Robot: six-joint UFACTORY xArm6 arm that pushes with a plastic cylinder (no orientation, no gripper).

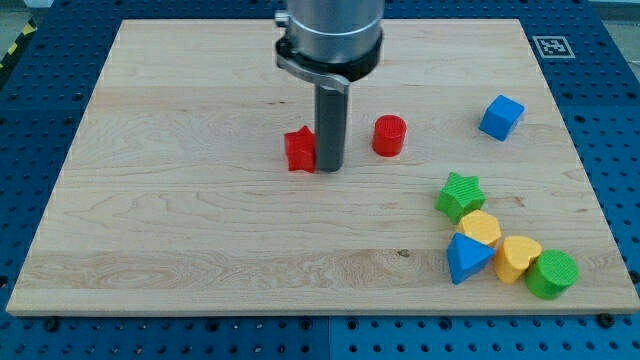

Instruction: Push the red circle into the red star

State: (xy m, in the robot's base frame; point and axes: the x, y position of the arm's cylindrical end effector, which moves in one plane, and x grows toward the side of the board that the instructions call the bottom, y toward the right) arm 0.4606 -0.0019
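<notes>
Presently, step in hand: my tip (329,167) stands between the two red blocks, touching or just beside the red star (299,150), with the red circle (389,135) near on the view's right.
Gripper: none fitted; only a bare rod that holds nothing.
Doing it well: I judge the tip should go round to the circle's right side, then push squarely toward the view's left, keeping the line centred so the circle does not roll off.
Surface: pale wooden tabletop (200,250), flat.
Room: the other blocks cluster well apart at lower right, save the blue cube at upper right; the path looks free.
</notes>
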